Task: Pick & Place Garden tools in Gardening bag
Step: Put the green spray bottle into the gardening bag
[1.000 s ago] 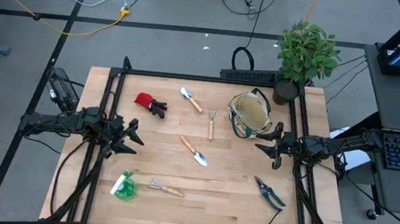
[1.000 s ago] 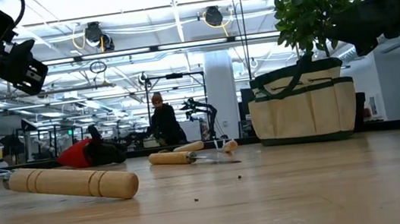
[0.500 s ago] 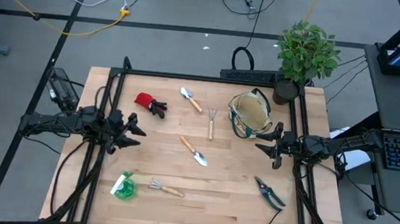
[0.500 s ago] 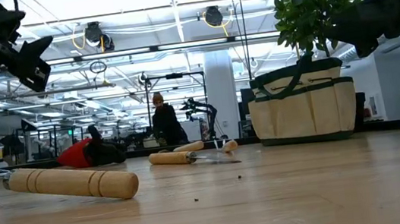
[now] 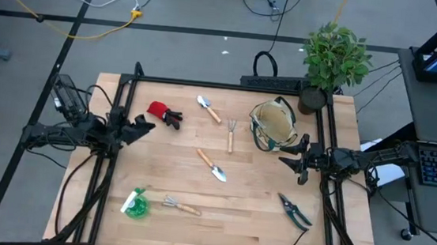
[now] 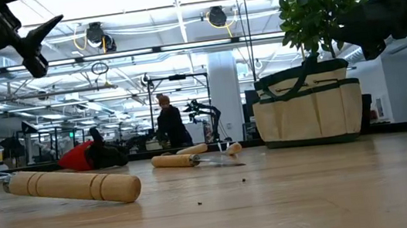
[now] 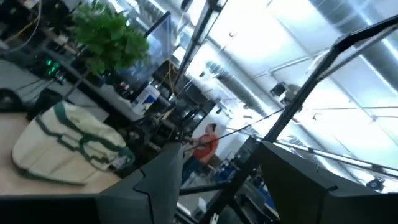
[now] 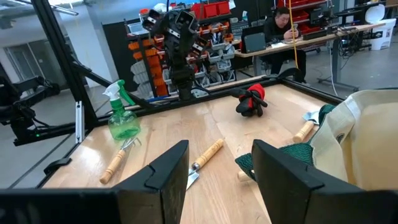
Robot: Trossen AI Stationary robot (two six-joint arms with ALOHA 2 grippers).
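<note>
Jaws on both arms stand spread with nothing between them. Left gripper (image 5: 140, 127) hangs above the desk's (image 5: 249, 228) left side, just beside the red-black glove (image 5: 164, 114), and its wrist view is tilted up toward the room, so little of the desk shows there. Right gripper (image 5: 289, 162) hovers at the right side, just in front of the gardening bag (image 5: 272, 125); in its wrist view only a cut-off beige wall of that bag shows at the edge. Every tool lies loose on the desk: 1 trowel (image 5: 208, 109) near the back, a small fork (image 5: 231, 135) beside the bag, a second trowel (image 5: 213, 166) in the middle, a rake (image 5: 179, 206) near the front touching or just beside the green spray bottle (image 5: 135, 204), and the pruning shears (image 5: 295, 211) at the front right. From above, the bag's inside can be seen and looks empty. In the low view the nearest wooden handle is large and its metal end is cut off, the shears are not visible, and the glove is partly lost against the dark room behind. A potted plant (image 5: 333, 58) stands at the back right corner, behind the bag. A person (image 6: 167, 124) sits far off in the room.
</note>
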